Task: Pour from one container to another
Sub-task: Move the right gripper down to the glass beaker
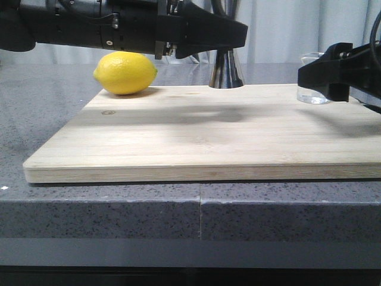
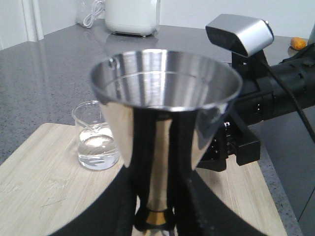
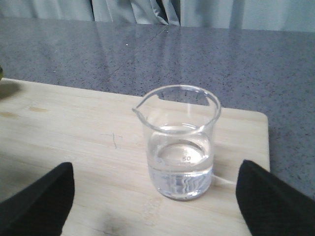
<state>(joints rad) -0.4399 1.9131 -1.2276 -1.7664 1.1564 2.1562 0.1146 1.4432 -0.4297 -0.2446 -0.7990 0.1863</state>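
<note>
The steel jigger (image 1: 226,72) is held upright in the air above the wooden cutting board (image 1: 196,140). My left gripper (image 1: 235,33) reaches in from the left at its waist. In the left wrist view the jigger's (image 2: 165,78) bowl looks empty, and the black fingers (image 2: 120,211) press both sides of the gold-banded waist. The glass beaker (image 3: 179,147) stands on the board's far right, about a third full of clear liquid, with its lip pointing toward the jigger. My right gripper (image 3: 157,206) is open, one finger on each side just short of the beaker (image 1: 312,95).
A yellow lemon (image 1: 125,72) lies on the board's back left corner. The board sits on a grey speckled counter (image 1: 101,220). A white appliance (image 2: 133,17) stands far off on the counter.
</note>
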